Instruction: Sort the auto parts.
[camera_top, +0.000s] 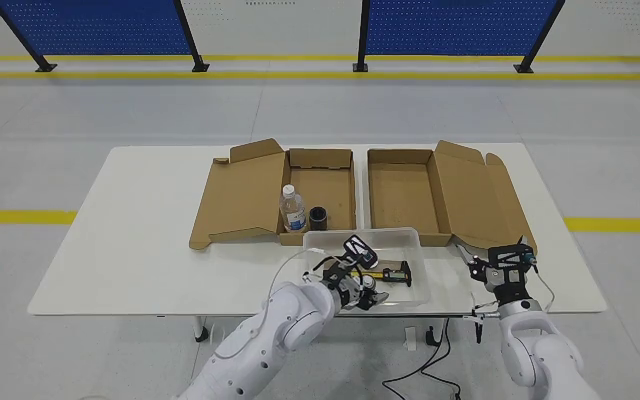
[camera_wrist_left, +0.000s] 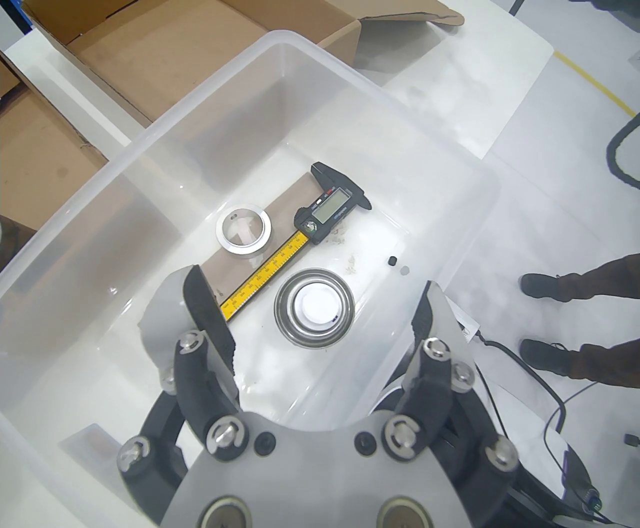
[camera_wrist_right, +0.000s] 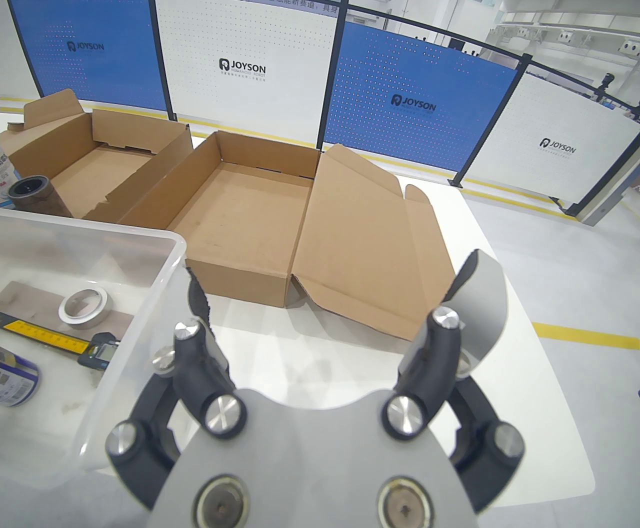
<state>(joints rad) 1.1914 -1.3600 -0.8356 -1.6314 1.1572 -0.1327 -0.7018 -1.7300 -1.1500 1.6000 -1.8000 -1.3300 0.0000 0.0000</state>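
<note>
The left hand (camera_wrist_left: 315, 292) hangs wide over the white-capped metal can (camera_wrist_left: 314, 312) in the clear plastic bin (camera_wrist_left: 385, 95), seemingly poised to grasp it; the right hand (camera_wrist_right: 333, 275) is wide and empty.

Mid-frame in the clear bin (camera_wrist_left: 385, 100): black digital caliper (camera_wrist_left: 320, 212) with yellow scale, flat and diagonal, partly on a brown sheet (camera_wrist_left: 282, 197); silver metal ring (camera_wrist_left: 243, 231) flat on that sheet, just left of the scale; round can (camera_wrist_left: 314, 310) upright, white cap up, just below. Centre-left in top view: dark cylinder (camera_top: 318, 216) upright beside a bottle (camera_top: 292, 209) in a cardboard box (camera_top: 340, 160).
</note>
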